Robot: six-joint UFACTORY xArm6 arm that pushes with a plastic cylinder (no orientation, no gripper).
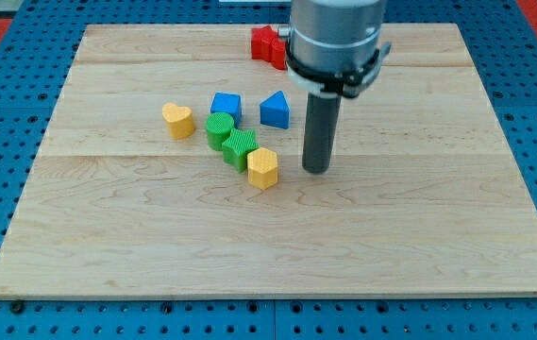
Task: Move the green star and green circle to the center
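Surface: wooden board on a blue pegboard.
My tip: bare rod end with nothing to open or hold, down on the board near its middle, just right of the yellow hexagon, touching no block.
Green circle: left of centre, touching the green star.
Green star: between circle and hexagon.
Blue blocks: cube and triangle toward the top edge.
Yellow heart: leftmost.
Red block: top edge, partly hidden by the arm, shape unclear.

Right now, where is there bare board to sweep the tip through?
Free: the whole bottom half below the yellow hexagon, and the right side past my tip. Crowded: the cluster left of it, green circle touching green star.
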